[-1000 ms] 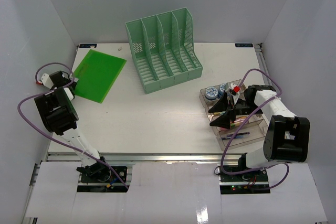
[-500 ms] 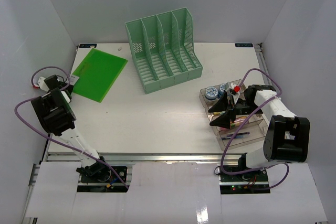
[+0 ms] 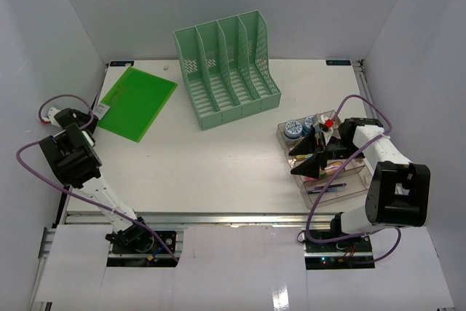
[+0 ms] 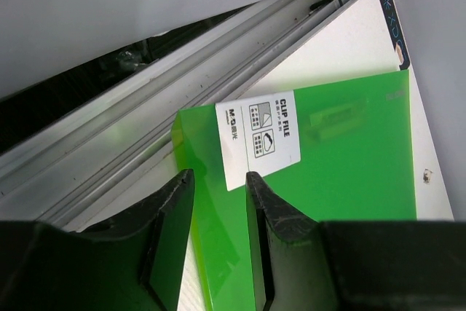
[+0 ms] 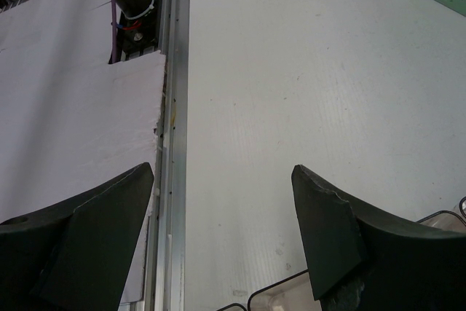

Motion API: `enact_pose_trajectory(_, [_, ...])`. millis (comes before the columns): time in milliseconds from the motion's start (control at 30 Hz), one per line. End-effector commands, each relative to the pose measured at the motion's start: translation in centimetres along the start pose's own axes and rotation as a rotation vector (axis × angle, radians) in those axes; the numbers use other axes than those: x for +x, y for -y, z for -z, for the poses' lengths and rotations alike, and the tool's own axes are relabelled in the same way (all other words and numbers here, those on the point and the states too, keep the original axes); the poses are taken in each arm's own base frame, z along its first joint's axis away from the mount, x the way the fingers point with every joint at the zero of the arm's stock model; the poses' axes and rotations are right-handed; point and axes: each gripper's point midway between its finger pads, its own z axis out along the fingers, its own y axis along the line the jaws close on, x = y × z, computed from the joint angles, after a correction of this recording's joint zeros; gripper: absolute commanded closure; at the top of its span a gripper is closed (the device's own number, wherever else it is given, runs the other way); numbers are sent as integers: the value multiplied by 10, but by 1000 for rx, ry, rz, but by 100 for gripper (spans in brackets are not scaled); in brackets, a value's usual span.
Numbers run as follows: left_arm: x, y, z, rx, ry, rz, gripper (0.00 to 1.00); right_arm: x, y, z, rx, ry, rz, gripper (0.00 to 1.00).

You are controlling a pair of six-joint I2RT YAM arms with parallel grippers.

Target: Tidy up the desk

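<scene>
The white desk (image 3: 218,158) carries a flat green clip file folder (image 3: 138,102) at its back left. My left gripper (image 3: 93,116) is at the folder's near left corner, by the desk's left edge. In the left wrist view the folder (image 4: 342,158) with its white label (image 4: 258,136) lies below my left gripper (image 4: 218,174). Its jaws stand a narrow gap apart, astride the folder's edge and not clamped on it. My right gripper (image 3: 297,162) hovers wide open at the left side of the clear tray (image 3: 328,180), with nothing in it (image 5: 222,169).
A green slotted file rack (image 3: 227,69) stands at the back centre. The tray holds pens and round blue-lidded pots (image 3: 293,128). The metal front rail (image 5: 175,107) runs along the desk's near edge. White walls close in on both sides.
My left arm has drawn back to the left toward the wall and its jaws have narrowed. The green folder has shifted slightly. The right arm has not moved.
</scene>
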Motion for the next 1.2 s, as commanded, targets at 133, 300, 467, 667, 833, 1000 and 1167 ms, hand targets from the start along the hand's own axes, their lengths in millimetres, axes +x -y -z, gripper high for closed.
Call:
enact_pose_trajectory(133, [42, -41, 2, -80, -151, 109, 54, -19, -1, 1, 9, 39, 52, 17])
enact_pose_trajectory(300, [45, -43, 3, -87, -155, 110, 54, -20, -1, 2, 10, 39, 50, 17])
enact_pose_trajectory(467, [47, -43, 5, -73, -159, 107, 54, -20, -1, 2, 10, 41, 49, 17])
enact_pose_trajectory(667, [48, -34, 8, -13, -160, 70, 55, -21, -1, 2, 11, 44, 50, 17])
enact_pose_trajectory(833, [53, -36, 10, -21, -193, 61, 55, -22, -1, 2, 11, 46, 52, 17])
enact_pose_trajectory(1000, [61, -34, 13, -15, -232, 56, 56, -24, -2, 2, 12, 49, 55, 17])
enact_pose_trajectory(1167, [72, -11, 24, 51, -262, -21, 56, -26, -4, 1, 10, 53, 64, 17])
